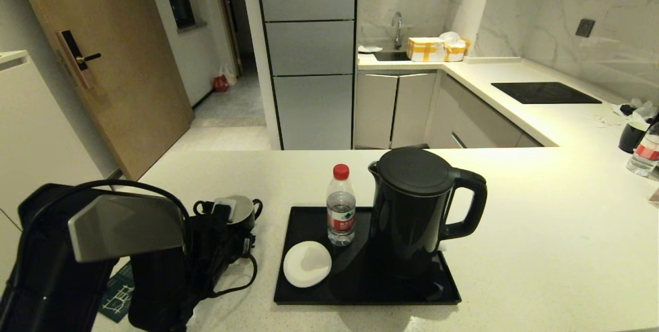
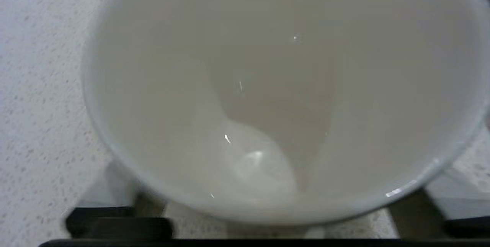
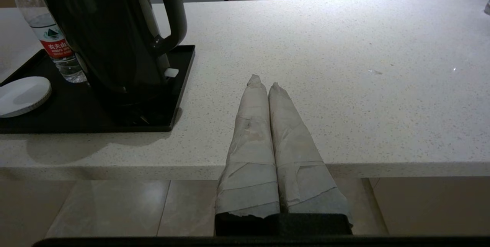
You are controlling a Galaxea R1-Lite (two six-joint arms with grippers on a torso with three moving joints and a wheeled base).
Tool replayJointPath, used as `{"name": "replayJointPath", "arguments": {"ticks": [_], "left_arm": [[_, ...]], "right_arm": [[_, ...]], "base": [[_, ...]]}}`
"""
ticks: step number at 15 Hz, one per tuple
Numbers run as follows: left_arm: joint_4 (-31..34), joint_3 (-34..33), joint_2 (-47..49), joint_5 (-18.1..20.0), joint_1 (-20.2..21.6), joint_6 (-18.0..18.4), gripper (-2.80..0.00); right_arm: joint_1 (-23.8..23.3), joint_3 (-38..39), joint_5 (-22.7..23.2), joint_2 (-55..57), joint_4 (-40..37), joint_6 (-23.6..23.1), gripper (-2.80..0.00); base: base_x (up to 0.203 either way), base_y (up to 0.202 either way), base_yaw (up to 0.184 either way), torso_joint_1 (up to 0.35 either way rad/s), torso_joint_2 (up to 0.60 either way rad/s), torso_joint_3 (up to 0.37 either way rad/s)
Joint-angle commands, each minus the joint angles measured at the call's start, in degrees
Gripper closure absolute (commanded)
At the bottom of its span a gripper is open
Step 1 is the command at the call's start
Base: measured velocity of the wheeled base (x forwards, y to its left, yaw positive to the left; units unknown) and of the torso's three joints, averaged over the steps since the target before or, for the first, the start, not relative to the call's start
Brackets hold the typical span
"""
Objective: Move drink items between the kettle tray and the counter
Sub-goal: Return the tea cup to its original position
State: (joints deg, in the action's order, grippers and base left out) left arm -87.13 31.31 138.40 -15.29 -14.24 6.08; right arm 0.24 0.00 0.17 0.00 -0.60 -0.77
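Observation:
The pale grey-white mug (image 1: 245,210) stands on the cream counter (image 1: 540,249), just left of the black kettle tray (image 1: 360,300). My left gripper (image 1: 225,212) is at the mug. In the left wrist view the mug (image 2: 283,86) fills the picture and the pale fingers (image 2: 111,185) stand wide apart on either side of it; I cannot tell whether they touch it. On the tray stand the red-capped bottle (image 1: 341,206), the white saucer (image 1: 307,264) and the black kettle (image 1: 417,208). My right gripper (image 3: 264,82) is shut and empty over the counter's front edge, right of the tray (image 3: 183,86).
A dark green leaflet (image 1: 117,293) lies on the counter under my left arm. A second mug (image 1: 632,136) and bottle (image 1: 646,152) stand at the far right. The black hob panel (image 1: 545,92) and a taped box (image 1: 435,49) by the sink lie beyond.

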Motion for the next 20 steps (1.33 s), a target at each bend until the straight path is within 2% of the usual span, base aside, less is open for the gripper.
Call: {"name": "replayJointPath", "arguments": {"ticks": [1, 7, 12, 17, 20], "left_arm": [[-0.54, -0.10, 0.20, -0.27, 0.00, -0.01, 0.00], [-0.54, -1.54, -0.94, -0.04, -0.03, -0.24, 0.00], [-0.54, -3.27, -7.01, 0.96, -1.83, -2.83, 0.00], [-0.54, -5.07, -8.73, 1.13, -8.44, -2.74, 0.00], [-0.54, -6.11, -7.67, 1.05, -10.40, -3.10, 0.00]], "right_arm": [[0.02, 0.09, 0.00, 0.09, -0.02, -0.02, 0.00], [0.02, 0.09, 0.00, 0.09, -0.02, -0.02, 0.00], [0.02, 0.09, 0.00, 0.09, -0.02, -0.02, 0.00], [0.02, 0.09, 0.00, 0.09, -0.02, -0.02, 0.00], [0.02, 0.09, 0.00, 0.09, -0.02, -0.02, 0.00]], "base": [[0.000, 0.000, 0.000, 0.000, 0.00, 0.000], [0.000, 0.000, 0.000, 0.000, 0.00, 0.000], [0.000, 0.000, 0.000, 0.000, 0.00, 0.000], [0.000, 0.000, 0.000, 0.000, 0.00, 0.000], [0.000, 0.000, 0.000, 0.000, 0.00, 0.000]]}}
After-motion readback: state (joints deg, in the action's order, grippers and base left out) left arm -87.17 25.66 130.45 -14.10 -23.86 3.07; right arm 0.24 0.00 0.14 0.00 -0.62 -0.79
